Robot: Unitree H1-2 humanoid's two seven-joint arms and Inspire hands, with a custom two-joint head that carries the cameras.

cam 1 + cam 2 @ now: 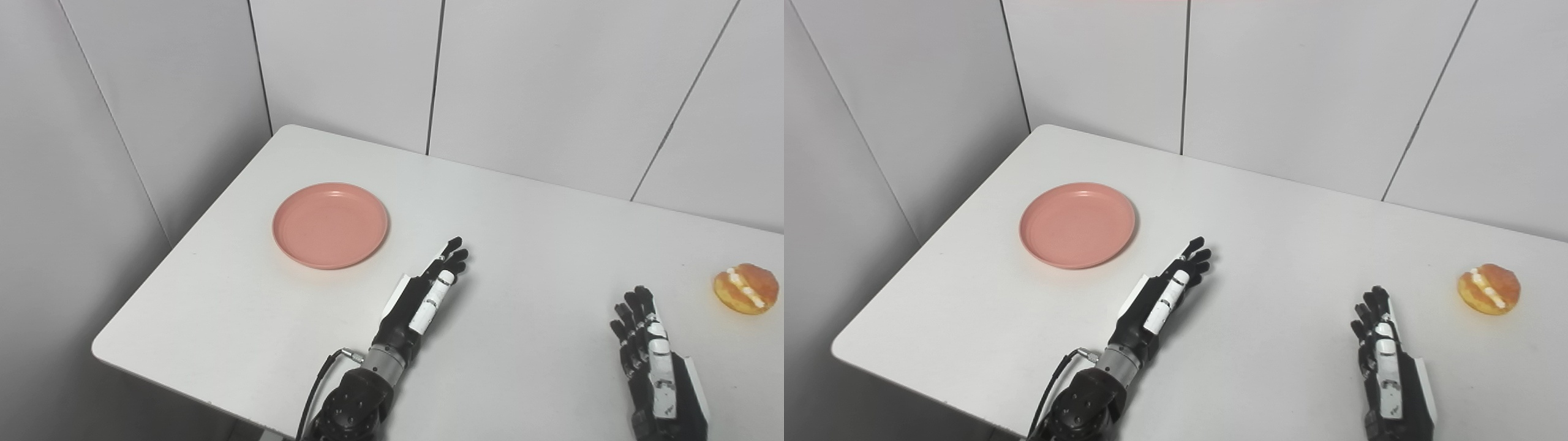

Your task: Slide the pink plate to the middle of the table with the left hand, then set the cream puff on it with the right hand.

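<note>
One round pink plastic plate point(330, 225) sits on the white counter point(527, 233) toward its left; one golden cream puff point(745, 288) lies far right. Left robot hand point(429, 291) and right robot hand point(649, 349) rest released, fingers extended, grasping nothing.

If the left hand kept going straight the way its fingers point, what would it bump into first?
Probably nothing: the left hand points up and right, passing to the right of the pink plate, over bare table toward the back wall.

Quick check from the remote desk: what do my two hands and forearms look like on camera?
Both the left hand and right hand are black with white plates along the fingers and back. The left wrist has a silver metal collar, a black rounded forearm joint and a black cable looping from it.
</note>
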